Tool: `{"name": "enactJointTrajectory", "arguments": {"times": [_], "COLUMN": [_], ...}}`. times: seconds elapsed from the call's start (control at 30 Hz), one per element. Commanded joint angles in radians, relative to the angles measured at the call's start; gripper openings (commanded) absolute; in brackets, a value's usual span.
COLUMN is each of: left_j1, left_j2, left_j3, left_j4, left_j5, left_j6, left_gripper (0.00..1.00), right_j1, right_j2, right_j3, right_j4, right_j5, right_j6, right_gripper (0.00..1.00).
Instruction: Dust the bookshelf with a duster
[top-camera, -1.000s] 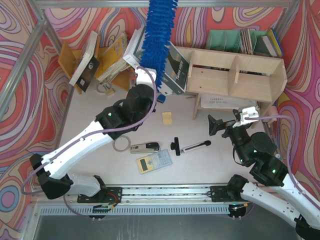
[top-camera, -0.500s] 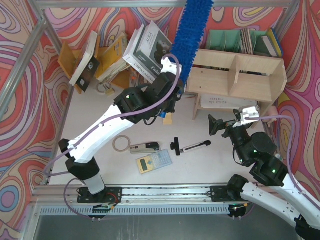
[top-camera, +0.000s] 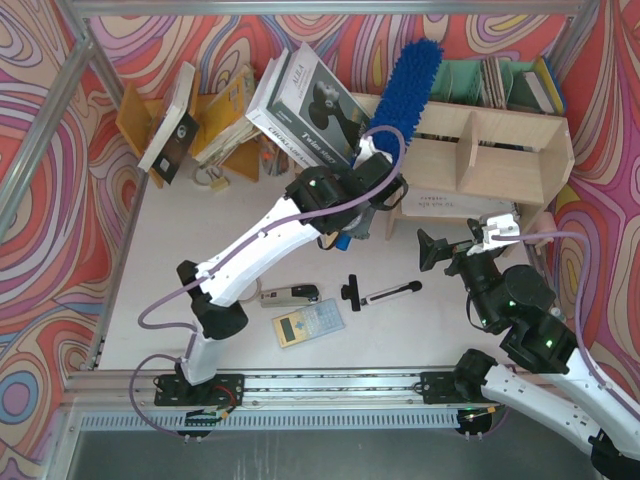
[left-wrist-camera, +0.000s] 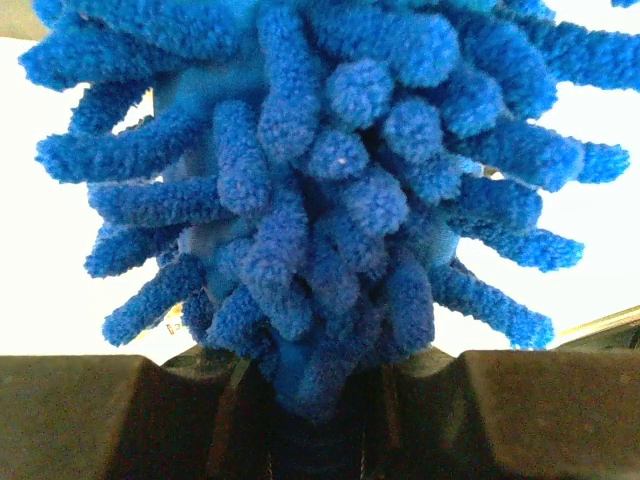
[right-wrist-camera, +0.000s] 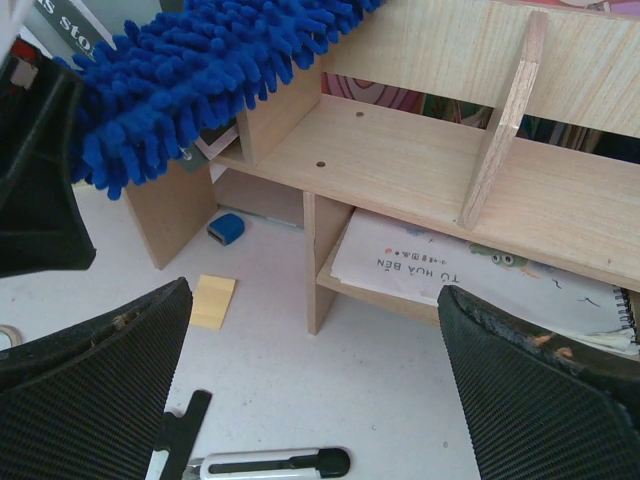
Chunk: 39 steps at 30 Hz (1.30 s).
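The pale plywood bookshelf (top-camera: 500, 150) stands at the back right; it also shows in the right wrist view (right-wrist-camera: 420, 160). The blue fluffy duster (top-camera: 408, 90) leans over the shelf's left end, its head pointing up and right. It fills the left wrist view (left-wrist-camera: 320, 180) and shows in the right wrist view (right-wrist-camera: 190, 70) lying on the shelf's left top corner. My left gripper (top-camera: 368, 205) is shut on the duster's base. My right gripper (top-camera: 455, 250) is open and empty, in front of the shelf's lower tier.
A picture book (right-wrist-camera: 500, 270) lies in the lower tier. On the table lie a yellow note pad (right-wrist-camera: 213, 301), a blue stamp (right-wrist-camera: 226, 227), a black-and-white knife (top-camera: 385, 293), a calculator (top-camera: 307, 322) and a stapler (top-camera: 290, 294). An orange-brown rack of leaning books (top-camera: 200, 115) stands at the back left.
My left arm has swung right and stretched out, bringing the duster from above the big books beside the shelf down onto the shelf's left end. My right arm has not moved.
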<state>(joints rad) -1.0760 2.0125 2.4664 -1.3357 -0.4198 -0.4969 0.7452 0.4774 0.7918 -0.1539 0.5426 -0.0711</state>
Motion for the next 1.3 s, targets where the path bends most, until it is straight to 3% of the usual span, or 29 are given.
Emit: {"name": "enactJointTrajectory", "arguments": {"times": [0.0,0.6,1.0,1.27], "left_j1": [-0.009,-0.094,-0.082,-0.002], "left_j2": [-0.010,0.014,-0.091,-0.185], "left_j3": [0.032,0.018,-0.073,-0.206], "left_j4": [-0.040,0.102,0.063,0.064], "left_j5": [0.019,0.142,-0.152,-0.167], "left_j6": [-0.027,0.027,0.030,-0.006], "left_gripper": [0.00,0.00,0.00,0.00], "right_j1": [-0.001,0.000,-0.001,0.000], "right_j2": [-0.011,-0.012,-0.013,-0.021], "right_j3": [-0.002,-0.002,-0.002,-0.003], "right_j4": [0.053,0.049,0.050,0.050], "right_j5": [0.014,0.013,0.010,0.011], "right_j6": [-0.002,0.002,0.002,0.004], "right_gripper": [0.99,0.99,0.99,0.99]}}
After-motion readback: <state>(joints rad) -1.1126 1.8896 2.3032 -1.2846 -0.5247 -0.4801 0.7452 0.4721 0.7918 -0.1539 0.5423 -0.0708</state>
